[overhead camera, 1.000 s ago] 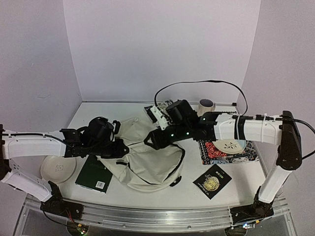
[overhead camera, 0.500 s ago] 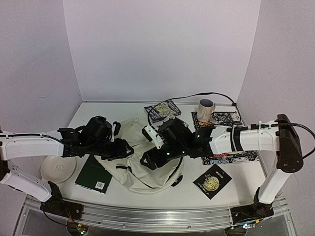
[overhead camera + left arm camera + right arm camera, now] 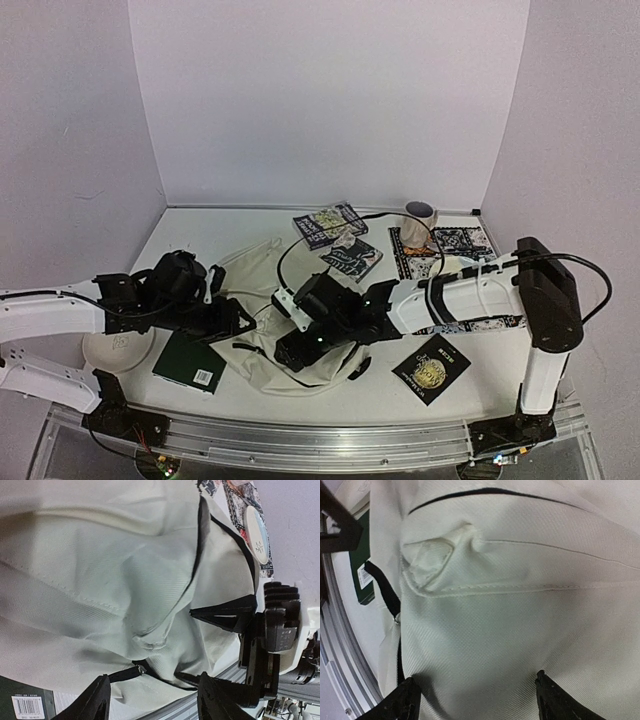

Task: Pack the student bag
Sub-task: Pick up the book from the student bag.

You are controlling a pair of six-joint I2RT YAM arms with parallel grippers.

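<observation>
— Where is the student bag?
— I see it lying slumped on the table, toward the front edge, between my 2 arms. The green book sits just beside it on the left.
— Left gripper?
— Fingers apart over the cream fabric, near a black strap, gripping nothing.
— Right gripper?
— Spread wide, low over a stitched seam, nothing between the fingers. I cannot tell whether the tips touch the cloth.
</observation>
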